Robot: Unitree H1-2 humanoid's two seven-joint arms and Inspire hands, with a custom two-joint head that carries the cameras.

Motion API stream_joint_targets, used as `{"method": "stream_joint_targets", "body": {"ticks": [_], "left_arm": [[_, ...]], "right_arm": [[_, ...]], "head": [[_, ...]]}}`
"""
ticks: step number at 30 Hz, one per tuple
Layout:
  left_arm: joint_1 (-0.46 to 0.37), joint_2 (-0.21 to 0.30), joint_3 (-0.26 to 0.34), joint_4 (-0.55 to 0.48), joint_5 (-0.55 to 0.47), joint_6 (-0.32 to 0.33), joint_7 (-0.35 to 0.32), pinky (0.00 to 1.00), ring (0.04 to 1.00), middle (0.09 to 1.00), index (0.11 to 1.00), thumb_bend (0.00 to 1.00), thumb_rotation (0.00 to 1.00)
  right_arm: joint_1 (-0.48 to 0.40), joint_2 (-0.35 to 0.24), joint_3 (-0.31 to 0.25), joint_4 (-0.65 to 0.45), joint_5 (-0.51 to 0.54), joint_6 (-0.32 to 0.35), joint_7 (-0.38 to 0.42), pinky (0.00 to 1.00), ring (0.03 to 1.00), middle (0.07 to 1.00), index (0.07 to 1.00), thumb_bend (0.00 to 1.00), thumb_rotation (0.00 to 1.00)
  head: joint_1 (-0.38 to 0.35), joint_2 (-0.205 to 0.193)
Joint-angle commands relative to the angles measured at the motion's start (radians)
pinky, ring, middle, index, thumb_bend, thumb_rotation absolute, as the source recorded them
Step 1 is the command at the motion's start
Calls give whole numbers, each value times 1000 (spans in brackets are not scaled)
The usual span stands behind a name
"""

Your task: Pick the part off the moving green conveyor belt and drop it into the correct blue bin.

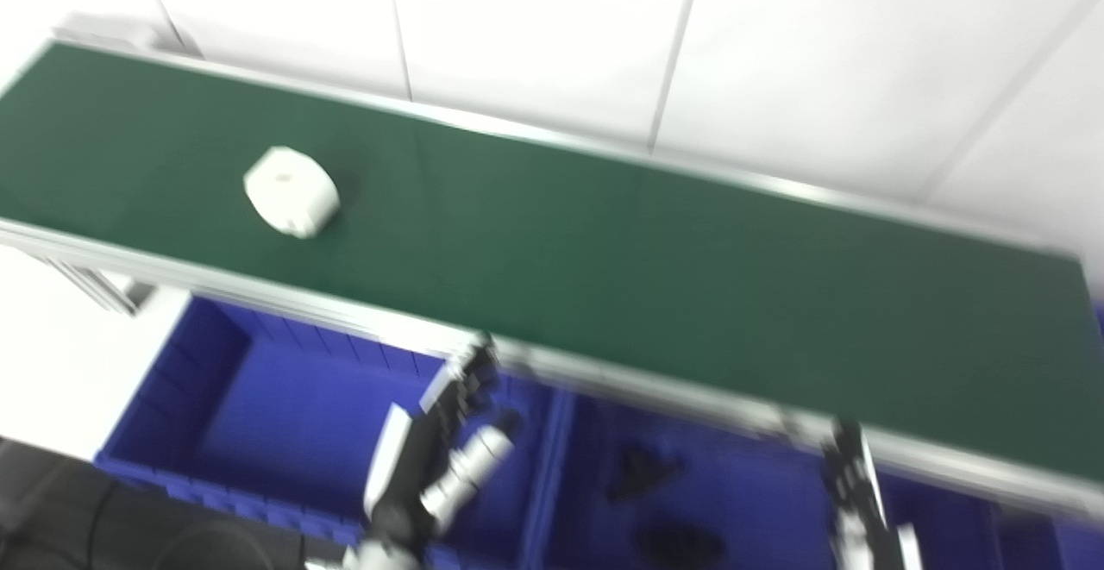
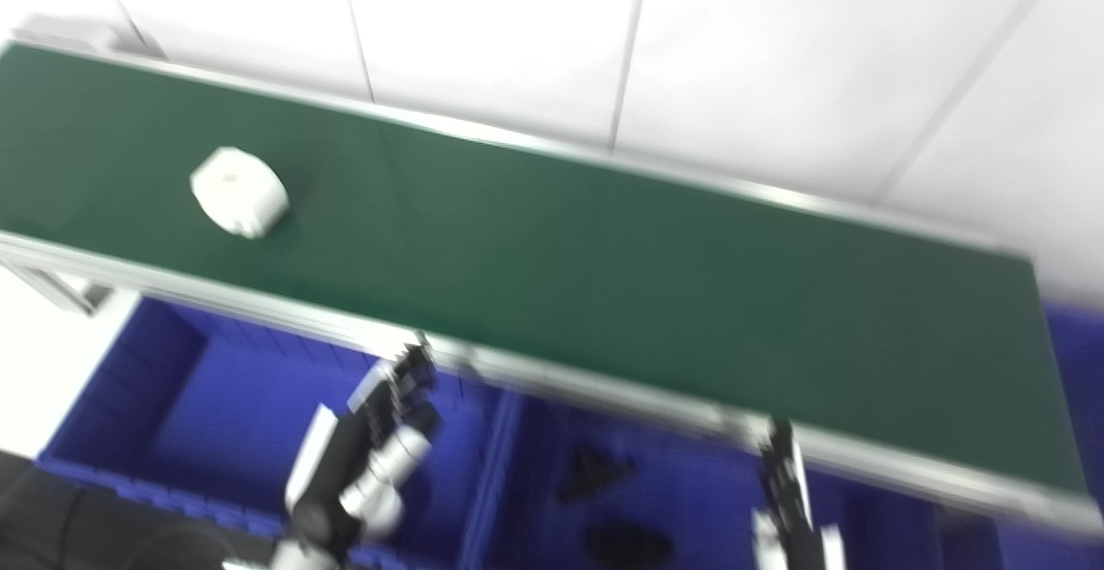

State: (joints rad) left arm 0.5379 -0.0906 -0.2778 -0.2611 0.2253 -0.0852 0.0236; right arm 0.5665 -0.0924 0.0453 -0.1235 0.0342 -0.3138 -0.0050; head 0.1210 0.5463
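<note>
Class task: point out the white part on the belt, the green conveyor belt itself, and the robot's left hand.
white part (image 1: 291, 191): left eye view, its top face.
green conveyor belt (image 1: 655, 268): left eye view, bare middle surface.
left hand (image 2: 358, 458): right eye view, middle of the hand.

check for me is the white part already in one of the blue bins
No, the white part lies on the green conveyor belt, apart from both hands, while the left blue bin below holds no white part.

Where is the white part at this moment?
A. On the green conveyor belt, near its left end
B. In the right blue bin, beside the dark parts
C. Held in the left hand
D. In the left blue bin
A: the white part lies on the green conveyor belt near its left end, and the left hand is below the belt's near edge, apart from it.
</note>
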Motion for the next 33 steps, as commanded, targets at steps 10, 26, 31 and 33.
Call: {"method": "stream_joint_targets", "body": {"ticks": [10, 26, 31, 33], "left_arm": [[-25, -62, -28, 42, -22, -40, 35, 816, 867, 884, 862, 568, 611], [-421, 248, 108, -121, 94, -78, -105, 486, 610, 649, 646, 950, 389], [-635, 403, 95, -52, 315, -56, -181, 480, 587, 660, 692, 993, 330], [-698, 444, 74, 10, 382, -86, -181, 501, 606, 673, 707, 989, 312]], "right_arm": [[-45, -23, -38, 84, 27, -123, 34, 1000, 1000, 1000, 1000, 762, 1000], [-51, 3, -30, 89, 10, -122, 45, 1000, 1000, 1000, 1000, 721, 1000], [-52, 3, -32, 95, 8, -129, 46, 1000, 1000, 1000, 1000, 699, 1000], [-53, 4, -33, 97, 13, -130, 47, 1000, 1000, 1000, 1000, 703, 1000]], "head": [[44, -76], [31, -83], [23, -85], [21, -85]]}}
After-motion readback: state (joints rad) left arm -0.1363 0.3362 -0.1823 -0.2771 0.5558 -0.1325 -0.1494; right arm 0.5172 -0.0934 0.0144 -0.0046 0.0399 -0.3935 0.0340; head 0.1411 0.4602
